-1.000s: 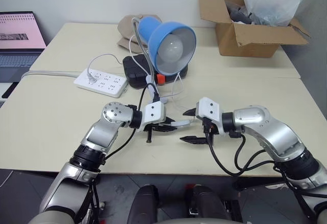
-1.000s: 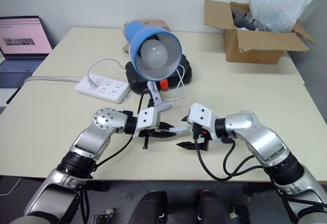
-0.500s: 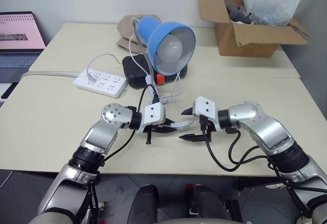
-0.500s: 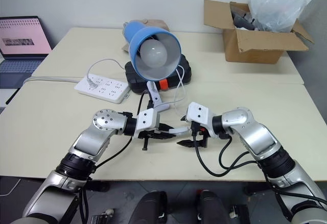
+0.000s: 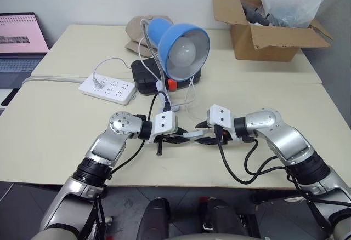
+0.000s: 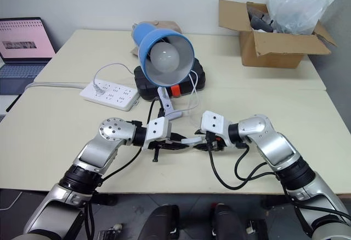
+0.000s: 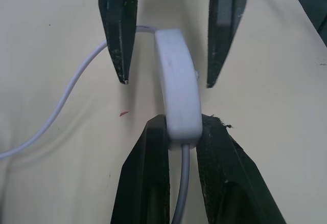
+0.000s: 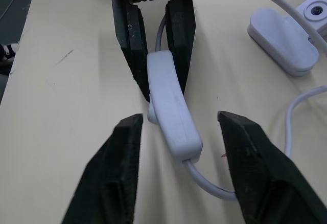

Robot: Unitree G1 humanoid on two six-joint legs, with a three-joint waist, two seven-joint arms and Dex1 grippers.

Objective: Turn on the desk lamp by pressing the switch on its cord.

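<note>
While the left gripper clamps the white oblong plastic cord switch, the right gripper flanks it. Its black fingers stand apart, not touching.

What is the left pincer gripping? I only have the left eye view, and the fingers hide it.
Observer: The left pincer is shut on one end of the switch, a white oblong on the cord.
Operator: Has the right pincer closed on it too?
Observer: No. The right pincer is open; its fingers straddle the switch's other end with a gap on each side.
Operator: Can you see a button?
Observer: A small nub sticks out of the switch's side, facing one right finger. It may be the button.
</note>
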